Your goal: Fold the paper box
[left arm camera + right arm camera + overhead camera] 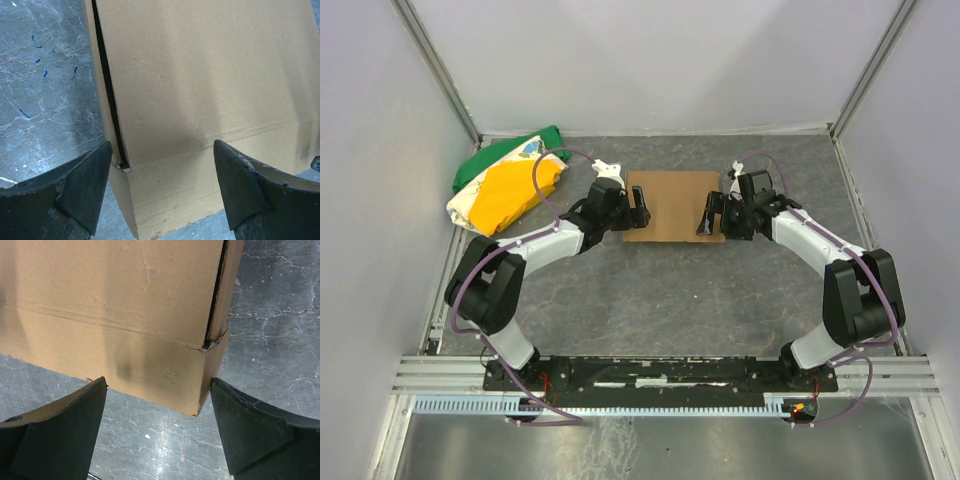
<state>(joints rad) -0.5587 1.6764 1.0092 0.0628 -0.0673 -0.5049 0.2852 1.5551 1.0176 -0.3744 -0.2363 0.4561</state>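
The paper box (672, 203) is a plain brown cardboard shallow rectangle lying flat on the grey table, mid-back. My left gripper (638, 207) is open at its left near corner; the left wrist view shows the box (200, 90) between the spread fingers (82, 190), with a dark slit along its left side wall. My right gripper (710, 215) is open at the right near corner; the right wrist view shows the box corner (150, 315) just beyond the fingers (250, 430), the corner seam slightly torn. Neither gripper holds anything.
A green, yellow and white cloth bundle (508, 180) lies at the back left, beside the left wall. Grey enclosure walls stand on three sides. A metal rail (660, 372) carries the arm bases at the near edge.
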